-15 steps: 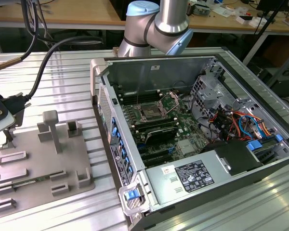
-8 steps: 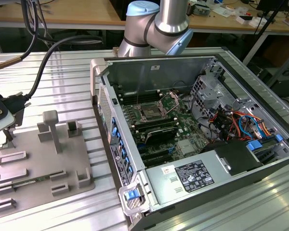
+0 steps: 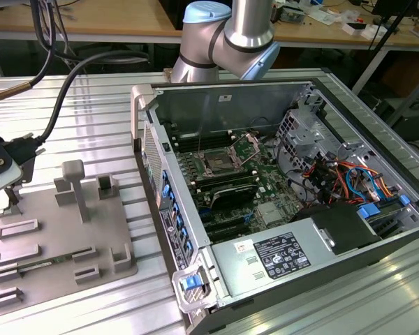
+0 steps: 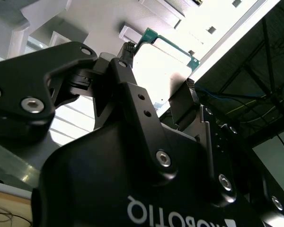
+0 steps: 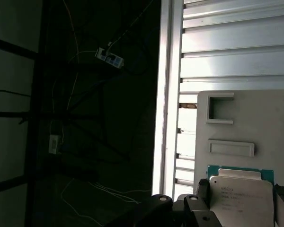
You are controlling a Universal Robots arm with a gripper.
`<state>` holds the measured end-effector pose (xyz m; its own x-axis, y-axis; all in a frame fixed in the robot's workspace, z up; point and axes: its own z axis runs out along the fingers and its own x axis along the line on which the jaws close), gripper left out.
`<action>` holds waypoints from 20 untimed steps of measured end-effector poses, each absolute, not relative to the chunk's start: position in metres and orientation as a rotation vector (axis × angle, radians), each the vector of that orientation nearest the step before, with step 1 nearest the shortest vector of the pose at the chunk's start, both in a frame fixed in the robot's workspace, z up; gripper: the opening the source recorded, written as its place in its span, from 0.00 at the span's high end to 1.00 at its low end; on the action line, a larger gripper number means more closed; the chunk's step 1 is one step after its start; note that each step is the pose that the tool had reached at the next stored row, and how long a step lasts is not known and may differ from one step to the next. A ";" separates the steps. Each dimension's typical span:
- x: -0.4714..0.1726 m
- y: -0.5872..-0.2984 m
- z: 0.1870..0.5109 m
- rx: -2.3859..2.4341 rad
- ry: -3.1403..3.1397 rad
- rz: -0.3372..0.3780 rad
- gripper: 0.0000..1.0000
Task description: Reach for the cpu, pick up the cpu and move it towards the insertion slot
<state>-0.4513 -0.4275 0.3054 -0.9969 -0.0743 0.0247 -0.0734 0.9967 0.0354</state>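
The end effector [image 5: 241, 195] clenched the cpu [image 5: 240, 201] by two opposite edges, fingers [image 5: 202, 190] pressed to the chip's sides over the grey tray [image 5: 241, 118] in the first wrist view. The chip had left the tray. The insertion slot [image 3: 220, 164] sat well apart, inside the open computer case [image 3: 148, 112] on the ribbed metal surface [image 3: 91, 118].

A ribbed metal table [image 3: 84, 98] is brightly lit. Wooden benches [image 3: 91, 21] are set behind it. In the first wrist view, a dark floor [image 5: 123, 156] is crossed by cables [image 5: 104, 188].
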 end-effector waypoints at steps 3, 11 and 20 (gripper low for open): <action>-0.451 -0.427 0.305 0.118 -3.113 -0.054 0.45; -0.451 -0.427 0.305 0.126 -3.112 -0.054 0.45; -0.451 -0.427 0.305 0.139 -3.112 -0.053 0.45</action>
